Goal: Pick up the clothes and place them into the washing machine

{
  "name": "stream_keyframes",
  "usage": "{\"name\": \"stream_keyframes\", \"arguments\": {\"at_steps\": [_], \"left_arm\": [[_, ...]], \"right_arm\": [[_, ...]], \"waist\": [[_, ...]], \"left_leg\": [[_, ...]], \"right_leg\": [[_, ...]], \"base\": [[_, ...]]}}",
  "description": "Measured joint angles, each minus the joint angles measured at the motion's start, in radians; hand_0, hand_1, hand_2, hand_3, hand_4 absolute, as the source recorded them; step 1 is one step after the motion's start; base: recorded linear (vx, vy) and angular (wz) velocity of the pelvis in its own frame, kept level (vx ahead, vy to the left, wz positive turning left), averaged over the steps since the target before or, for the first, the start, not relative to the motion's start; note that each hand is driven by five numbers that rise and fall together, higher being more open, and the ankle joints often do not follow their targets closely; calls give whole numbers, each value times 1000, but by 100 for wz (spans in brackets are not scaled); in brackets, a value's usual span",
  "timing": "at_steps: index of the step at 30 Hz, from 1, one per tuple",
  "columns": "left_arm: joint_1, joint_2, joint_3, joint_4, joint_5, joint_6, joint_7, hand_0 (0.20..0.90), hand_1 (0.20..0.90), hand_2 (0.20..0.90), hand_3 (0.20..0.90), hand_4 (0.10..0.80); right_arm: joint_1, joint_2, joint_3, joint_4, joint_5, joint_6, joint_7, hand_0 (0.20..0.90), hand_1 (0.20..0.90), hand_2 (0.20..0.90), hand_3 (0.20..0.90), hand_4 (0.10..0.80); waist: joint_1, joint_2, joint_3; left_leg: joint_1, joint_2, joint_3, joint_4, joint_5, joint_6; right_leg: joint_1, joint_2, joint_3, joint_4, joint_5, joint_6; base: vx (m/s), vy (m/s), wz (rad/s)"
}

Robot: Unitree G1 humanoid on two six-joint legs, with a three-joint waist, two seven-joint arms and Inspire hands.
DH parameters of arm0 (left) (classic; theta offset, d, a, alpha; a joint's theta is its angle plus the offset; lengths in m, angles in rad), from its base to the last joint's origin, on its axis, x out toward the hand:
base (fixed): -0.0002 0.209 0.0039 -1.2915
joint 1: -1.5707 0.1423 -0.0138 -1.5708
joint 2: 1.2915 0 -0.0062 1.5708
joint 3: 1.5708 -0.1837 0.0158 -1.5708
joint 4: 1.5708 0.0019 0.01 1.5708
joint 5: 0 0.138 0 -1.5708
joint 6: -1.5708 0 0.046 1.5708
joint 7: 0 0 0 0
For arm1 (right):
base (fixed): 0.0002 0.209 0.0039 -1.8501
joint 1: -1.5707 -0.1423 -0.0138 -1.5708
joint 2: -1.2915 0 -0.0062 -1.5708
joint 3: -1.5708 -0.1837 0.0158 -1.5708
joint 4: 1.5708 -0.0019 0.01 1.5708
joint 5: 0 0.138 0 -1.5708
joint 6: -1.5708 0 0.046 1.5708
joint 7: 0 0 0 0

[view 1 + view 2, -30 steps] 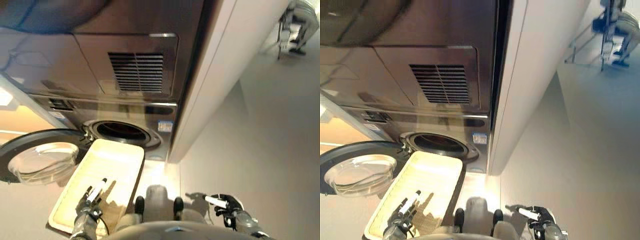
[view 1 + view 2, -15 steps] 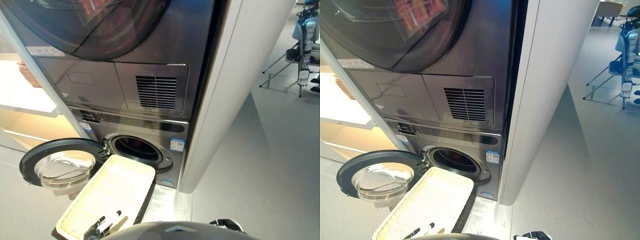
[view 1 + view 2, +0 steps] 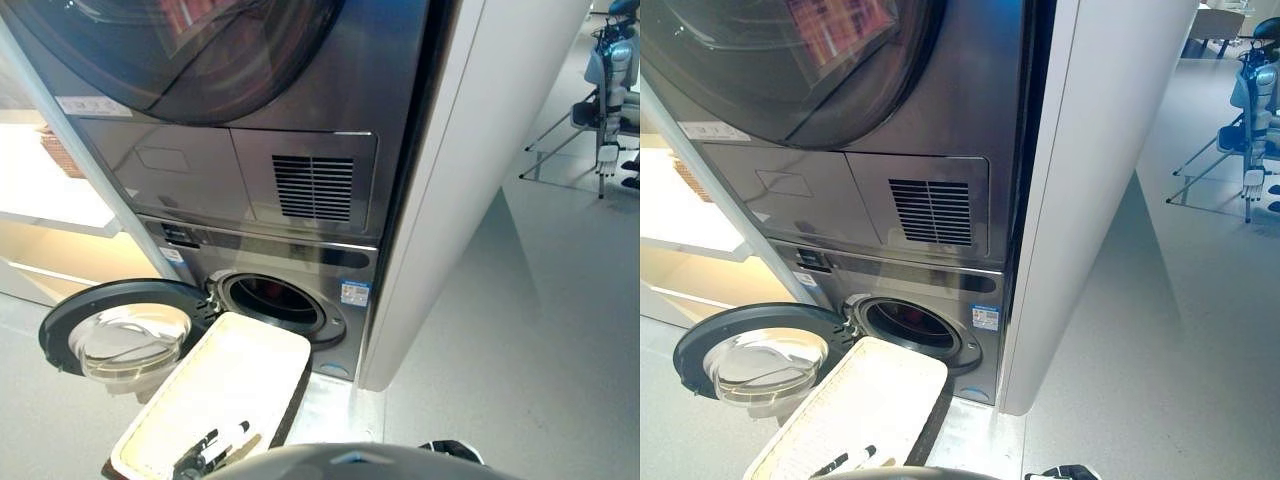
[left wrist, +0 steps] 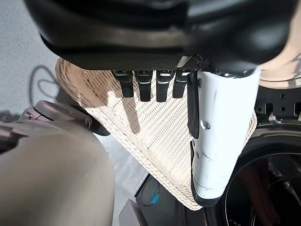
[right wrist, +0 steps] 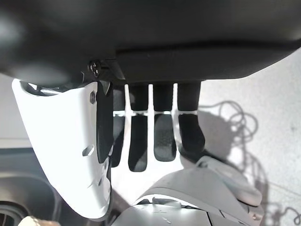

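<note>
The washing machine (image 3: 300, 245) stands ahead with its round door (image 3: 122, 330) swung open to the left and its dark drum opening (image 3: 272, 300) uncovered. The shallow wicker basket (image 3: 232, 372) lies in front of the drum, its woven bottom bare. My left hand (image 3: 212, 447) hovers over the basket's near end, fingers (image 4: 146, 87) straight, holding nothing. My right hand (image 3: 452, 450) hangs low at the right above the floor, fingers (image 5: 160, 136) straight, holding nothing.
A second machine with a large dark round door (image 3: 200, 50) sits stacked above the washer. A white cabinet panel (image 3: 470, 150) flanks the machines on the right. Lit shelves (image 3: 50, 205) stand at the left. A stand with gear (image 3: 610, 75) is far right on the grey floor (image 3: 520, 330).
The camera has tilted up since a second ago, so the whole picture shifted and the hands sit lower in view. In the last half second nothing has visibly moved.
</note>
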Motion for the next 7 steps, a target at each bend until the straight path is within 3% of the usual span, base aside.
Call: {"name": "stream_keyframes", "arguments": {"at_steps": [7], "left_arm": [[0,-2,-1,0,0,12,0,900,900,900,900,800]], "right_arm": [[0,0,2,0,-1,0,0,900,900,900,900,800]], "waist": [[0,0,0]], "left_leg": [[0,0,0,0,0,0]], "right_leg": [[0,0,0,0,0,-1]], "base": [[0,0,0]]}}
